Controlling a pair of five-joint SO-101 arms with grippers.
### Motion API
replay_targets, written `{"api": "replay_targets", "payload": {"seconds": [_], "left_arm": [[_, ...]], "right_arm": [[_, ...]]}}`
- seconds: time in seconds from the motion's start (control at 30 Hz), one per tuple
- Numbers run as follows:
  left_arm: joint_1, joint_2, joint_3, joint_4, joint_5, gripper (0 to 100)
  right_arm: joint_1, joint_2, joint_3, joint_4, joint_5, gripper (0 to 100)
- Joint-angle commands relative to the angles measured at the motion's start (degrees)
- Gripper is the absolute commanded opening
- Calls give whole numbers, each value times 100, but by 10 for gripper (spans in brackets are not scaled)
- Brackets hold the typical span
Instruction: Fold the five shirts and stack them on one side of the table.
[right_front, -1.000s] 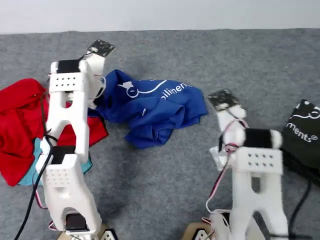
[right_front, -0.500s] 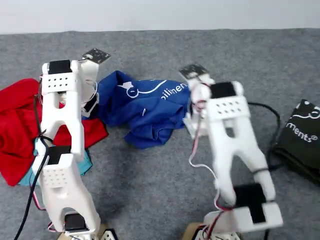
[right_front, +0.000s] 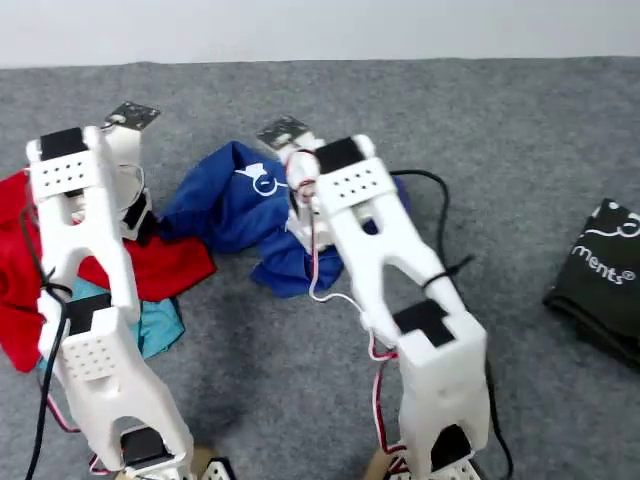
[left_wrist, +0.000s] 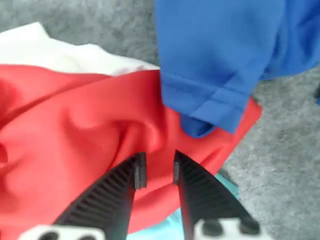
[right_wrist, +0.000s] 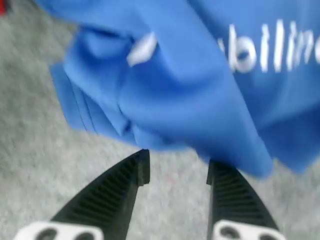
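The crumpled blue cloth shirt (right_wrist: 190, 85) lies just in front of the right gripper (right_wrist: 177, 172), whose jaws are open and hold nothing.

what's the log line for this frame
left gripper: open, over red shirt | right gripper: open, by blue shirt edge | black shirt: apart, high view's right edge

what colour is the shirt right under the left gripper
Red. The red shirt shows best in the left wrist view, beneath the left gripper.
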Motion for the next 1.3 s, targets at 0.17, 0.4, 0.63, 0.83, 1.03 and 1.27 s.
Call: {"api": "replay_targets", "payload": {"seconds": [0.17, 0.4, 0.63, 0.83, 1.03, 1.27], "left_arm": [[-62, -26, -189, 62, 35, 102], [-53, -26, -189, 18, 35, 102], [-26, -62, -207, 18, 35, 101], [-18, -220, -268, 70, 62, 101], [123, -932, -268, 149, 62, 101], [492, -1934, -251, 149, 62, 100]], "right_arm": [[-488, 1007, -1486, 40, 422, 203], [-400, 1604, -1635, 40, 422, 139], [180, 1349, -2259, 558, 422, 9], [787, 796, -3305, 1244, 431, 9], [1200, -145, -3332, 1235, 826, 9], [1780, -971, -3332, 1244, 958, 9]]}}
